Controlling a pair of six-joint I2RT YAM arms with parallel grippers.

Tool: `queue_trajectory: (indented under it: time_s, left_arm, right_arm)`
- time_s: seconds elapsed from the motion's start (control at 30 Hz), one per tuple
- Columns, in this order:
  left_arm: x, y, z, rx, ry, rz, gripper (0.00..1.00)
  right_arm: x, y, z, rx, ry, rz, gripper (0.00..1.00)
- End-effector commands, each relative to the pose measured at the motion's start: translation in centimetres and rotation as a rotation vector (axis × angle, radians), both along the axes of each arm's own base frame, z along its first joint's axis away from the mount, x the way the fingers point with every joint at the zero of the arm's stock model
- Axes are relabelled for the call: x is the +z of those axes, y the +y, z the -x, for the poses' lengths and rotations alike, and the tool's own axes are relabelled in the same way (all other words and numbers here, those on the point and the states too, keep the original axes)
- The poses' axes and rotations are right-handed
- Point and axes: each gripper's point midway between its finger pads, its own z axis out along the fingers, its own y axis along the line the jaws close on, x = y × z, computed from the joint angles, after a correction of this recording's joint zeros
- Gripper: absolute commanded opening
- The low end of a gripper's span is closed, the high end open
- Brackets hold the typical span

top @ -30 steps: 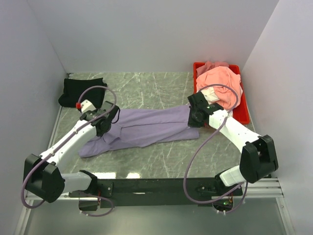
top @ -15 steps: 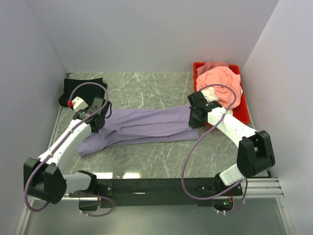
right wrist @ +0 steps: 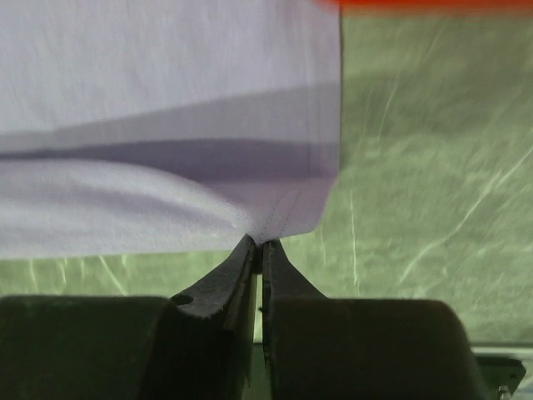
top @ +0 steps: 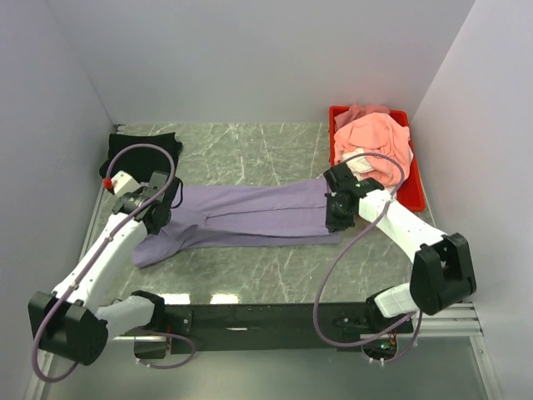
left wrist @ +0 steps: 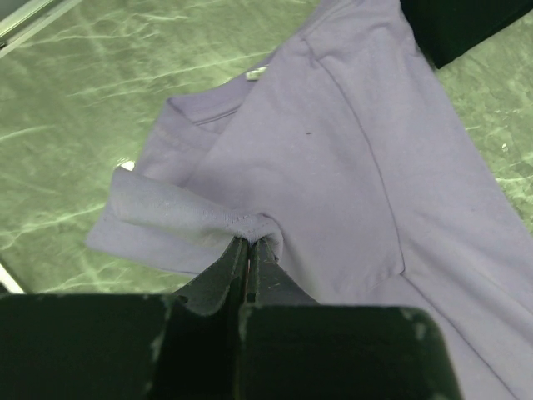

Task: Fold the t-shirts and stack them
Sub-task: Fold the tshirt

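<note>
Top external: lavender shirt (top: 250, 212) lies spread left-right across the middle of the table (top: 250, 150), between the two arms. Left gripper (top: 161, 215) is on its left end, right gripper (top: 336, 218) on its right end. Black shirt (top: 137, 152) sits in the far-left corner, salmon-pink shirt (top: 379, 137) is heaped in the red tray (top: 414, 193) at far right
Left wrist: fingers closed tight, pinching a bunched fold at the lavender shirt's edge; black shirt at top right
Right wrist: fingers closed tight on the lavender hem corner, tray edge along the top
</note>
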Motion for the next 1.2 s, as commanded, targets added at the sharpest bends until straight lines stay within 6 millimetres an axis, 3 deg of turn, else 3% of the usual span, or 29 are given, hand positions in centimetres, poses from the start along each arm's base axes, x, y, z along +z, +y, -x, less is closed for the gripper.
queue_trajectory:
  time_s: [0.0, 0.1, 0.23, 0.4, 0.53, 0.63, 0.77, 1.07, 1.17]
  left_arm:
    - [1.8, 1.2, 1.8, 0.051, -0.029, -0.011, 0.0]
    - [2.1, 1.0, 1.5, 0.042, -0.063, 0.004, 0.0]
    - [2.3, 0.3, -0.1, -0.002, -0.093, 0.016, 0.0]
    - [2.3, 0.4, -1.9, 0.014, -0.073, -0.029, 0.0]
    - [2.3, 1.7, -2.8, 0.082, -0.051, -0.109, 0.0]
    - [1.6, 1.2, -4.5, 0.055, -0.044, -0.108, 0.0]
    - [0.8, 0.0, -8.2, -0.017, -0.098, -0.09, 0.0]
    - [-1.4, 0.7, -10.8, -0.029, -0.003, -0.138, 0.01]
    - [-2.2, 0.1, -11.8, -0.085, -0.004, -0.131, 0.01]
  right_arm:
    - [0.7, -0.1, 2.8, 0.039, 0.044, -0.051, 0.04]
    - [0.6, 0.1, 3.7, 0.054, 0.075, -0.065, 0.04]
    - [0.6, 0.1, 2.7, 0.051, 0.067, -0.052, 0.04]
    - [1.6, 0.5, -0.6, 0.025, 0.003, -0.026, 0.04]
    - [2.5, 0.4, -3.4, 0.01, -0.038, 0.01, 0.05]
    - [2.4, 0.3, -4.7, 0.002, -0.038, 0.029, 0.05]
    - [2.1, 0.6, -6.1, -0.007, -0.039, 0.02, 0.05]
    - [1.3, 0.1, -8.4, -0.038, -0.039, 0.044, 0.05]
    - [0.7, 0.2, -8.8, -0.035, -0.028, 0.046, 0.05]
